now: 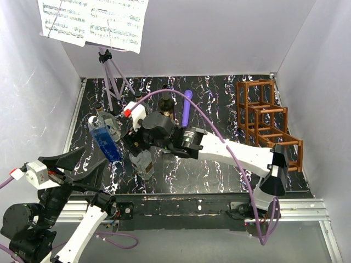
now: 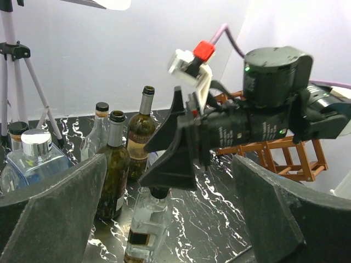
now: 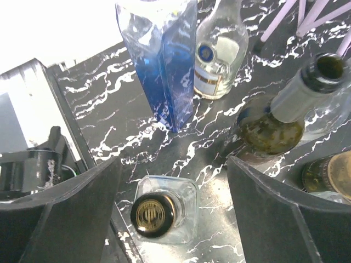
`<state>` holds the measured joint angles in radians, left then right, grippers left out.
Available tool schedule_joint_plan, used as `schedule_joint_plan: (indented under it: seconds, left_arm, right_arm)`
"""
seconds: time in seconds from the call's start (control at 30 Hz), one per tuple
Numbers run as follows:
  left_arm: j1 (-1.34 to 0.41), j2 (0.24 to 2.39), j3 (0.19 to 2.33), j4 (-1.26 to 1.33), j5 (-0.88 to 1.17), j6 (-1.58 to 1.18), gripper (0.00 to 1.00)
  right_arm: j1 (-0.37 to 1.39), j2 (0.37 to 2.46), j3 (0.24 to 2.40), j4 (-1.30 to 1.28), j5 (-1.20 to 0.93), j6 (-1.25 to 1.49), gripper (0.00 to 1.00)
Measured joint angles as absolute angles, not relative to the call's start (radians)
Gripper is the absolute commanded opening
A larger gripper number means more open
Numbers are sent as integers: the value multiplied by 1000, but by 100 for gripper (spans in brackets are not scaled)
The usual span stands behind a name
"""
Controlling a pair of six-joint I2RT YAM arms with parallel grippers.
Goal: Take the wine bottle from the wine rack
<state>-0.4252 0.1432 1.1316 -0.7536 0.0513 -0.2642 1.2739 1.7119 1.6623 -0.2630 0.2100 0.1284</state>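
The wine bottle [image 3: 164, 211], clear and square with a black, gold-stamped cap, stands upright on the black marbled table [image 1: 219, 170], left of centre. My right gripper [image 3: 173, 211] hangs open right above it, a finger on each side and neither touching the glass. The left wrist view shows this bottle [image 2: 145, 224] under the right gripper's dark fingers [image 2: 173, 148]. The reddish-brown wine rack [image 1: 269, 118] stands at the far right, and its visible cells hold nothing. My left gripper [image 1: 82, 167] is open and empty at the near left.
A blue square bottle [image 1: 105, 139] stands just left of the wine bottle. A clear round bottle [image 3: 219, 49] and green bottles [image 3: 279, 120] cluster behind it. A grey tripod music stand [image 1: 112, 76] is at the back left. A purple tube [image 1: 186, 107] lies mid-back.
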Motion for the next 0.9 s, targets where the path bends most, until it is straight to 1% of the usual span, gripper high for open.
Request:
schedule_joint_plan:
  seconds: [0.13, 0.27, 0.47, 0.57, 0.8, 0.9]
  left_arm:
    - [-425, 160, 1157, -757, 52, -262, 98]
    - [-425, 200, 1203, -762, 51, -263, 98]
    - [-425, 254, 1225, -779, 69, -274, 98]
    - [-425, 260, 1223, -790, 80, -285, 98]
    - [-425, 264, 1220, -803, 98, -292, 98]
    - [-425, 271, 1213, -808, 102, -295, 98]
  right_arm:
    - [1274, 1644, 1670, -290, 209, 138, 88]
    - [1274, 1533, 1670, -330, 208, 163, 89]
    - [1277, 1312, 1649, -441, 329, 312, 91]
    - [1277, 1192, 1565, -490, 393, 352, 91]
    - [1277, 890, 1246, -533, 529, 413, 92]
    - [1277, 821, 1205, -546, 566, 422, 93]
